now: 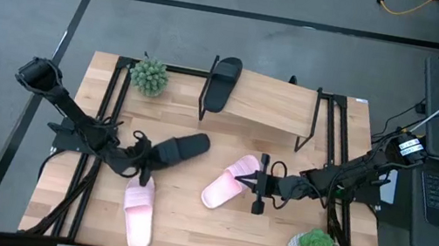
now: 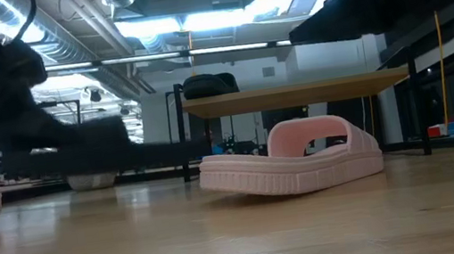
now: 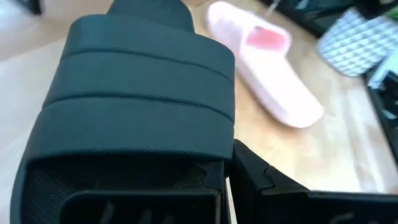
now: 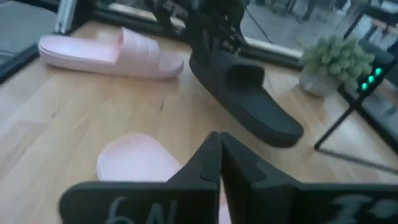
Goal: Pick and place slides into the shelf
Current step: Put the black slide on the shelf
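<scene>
In the high view, 1 black slide (image 1: 224, 82) already rests at the left end of the shelf (image 1: 271, 103), upper middle of the frame. The left gripper (image 1: 147, 152) sits left of centre, its fingers closed on the strap end of a second black slide (image 1: 183, 147), which seems to be lifted off the tabletop (image 1: 212, 228); the left wrist view shows the strap filling the frame with a finger (image 3: 273, 190) tight beside it. The right gripper (image 1: 260, 182), fingers pressed together, hovers above a pink slide (image 1: 230, 181) at centre. A second pink slide (image 1: 138, 209) lies free at lower left.

The likely failure is a slip: the black slide is held by 1 end, so its long body could sag or twist and catch the shelf's black frame. The 2 grippers also work near each other, so crossing paths could knock the held slide loose.
</scene>
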